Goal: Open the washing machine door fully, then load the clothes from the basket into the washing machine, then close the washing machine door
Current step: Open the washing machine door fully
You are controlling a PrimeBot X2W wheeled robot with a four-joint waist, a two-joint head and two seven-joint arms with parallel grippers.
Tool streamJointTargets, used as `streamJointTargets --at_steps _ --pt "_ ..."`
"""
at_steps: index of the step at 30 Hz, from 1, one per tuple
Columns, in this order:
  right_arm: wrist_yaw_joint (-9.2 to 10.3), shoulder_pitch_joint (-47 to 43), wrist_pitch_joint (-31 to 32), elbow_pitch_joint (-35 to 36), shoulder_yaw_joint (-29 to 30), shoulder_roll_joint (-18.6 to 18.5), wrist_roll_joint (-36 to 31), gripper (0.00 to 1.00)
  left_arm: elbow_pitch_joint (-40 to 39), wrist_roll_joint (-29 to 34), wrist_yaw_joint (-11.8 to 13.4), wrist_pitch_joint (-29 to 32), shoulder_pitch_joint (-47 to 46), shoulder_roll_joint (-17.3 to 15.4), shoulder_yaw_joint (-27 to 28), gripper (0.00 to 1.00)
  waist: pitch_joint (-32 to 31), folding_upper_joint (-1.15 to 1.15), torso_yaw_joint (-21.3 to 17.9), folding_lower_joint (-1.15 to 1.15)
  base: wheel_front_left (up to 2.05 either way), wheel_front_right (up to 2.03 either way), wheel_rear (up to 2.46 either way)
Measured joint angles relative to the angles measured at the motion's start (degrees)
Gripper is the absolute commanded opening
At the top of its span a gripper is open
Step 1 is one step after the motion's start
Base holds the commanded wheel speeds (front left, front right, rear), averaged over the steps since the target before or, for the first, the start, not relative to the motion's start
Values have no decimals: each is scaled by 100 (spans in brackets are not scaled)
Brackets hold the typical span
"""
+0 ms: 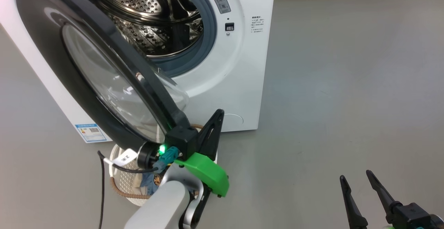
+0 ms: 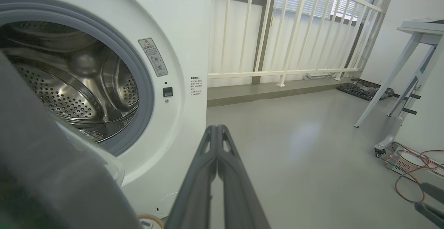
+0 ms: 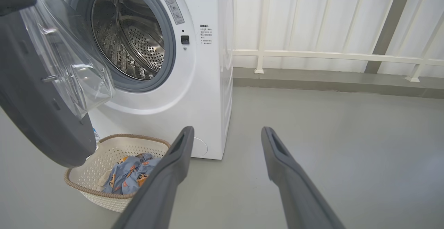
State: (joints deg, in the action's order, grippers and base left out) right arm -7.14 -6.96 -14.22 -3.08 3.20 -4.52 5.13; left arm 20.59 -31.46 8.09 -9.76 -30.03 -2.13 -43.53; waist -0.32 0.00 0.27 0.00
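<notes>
Your left gripper (image 1: 218, 113), squeezed closed and holding nothing, seems to touch the edge of the half-open washing machine door (image 1: 45, 48), so push it wide, then reach your spread-apart right gripper (image 1: 356, 175) for the clothes (image 3: 130, 173) in the basket (image 3: 104, 159) below the door.

The grey floor (image 1: 347, 83) (smooth, faintly glossy) bears the washer (image 1: 242, 66), the basket (image 3: 107, 201) just before its front, and, well apart, a white table (image 2: 386, 83) on its legs.
</notes>
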Motion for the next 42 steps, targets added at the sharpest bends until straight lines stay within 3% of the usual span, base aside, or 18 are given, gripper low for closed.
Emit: streamJointTargets --at_steps 21,32,42 --pt "0 -2 53 167 48 63 -30 100 488 -254 153 -297 233 -15 3 0 25 0 189 0 0 0 0" --pt "0 -2 57 249 112 74 -35 100 63 -242 245 -344 541 -152 -91 0 144 0 413 0 0 0 0" --pt "0 1 56 318 96 70 -172 100 -566 -110 592 -350 932 -419 -156 0 164 0 676 0 0 0 0"
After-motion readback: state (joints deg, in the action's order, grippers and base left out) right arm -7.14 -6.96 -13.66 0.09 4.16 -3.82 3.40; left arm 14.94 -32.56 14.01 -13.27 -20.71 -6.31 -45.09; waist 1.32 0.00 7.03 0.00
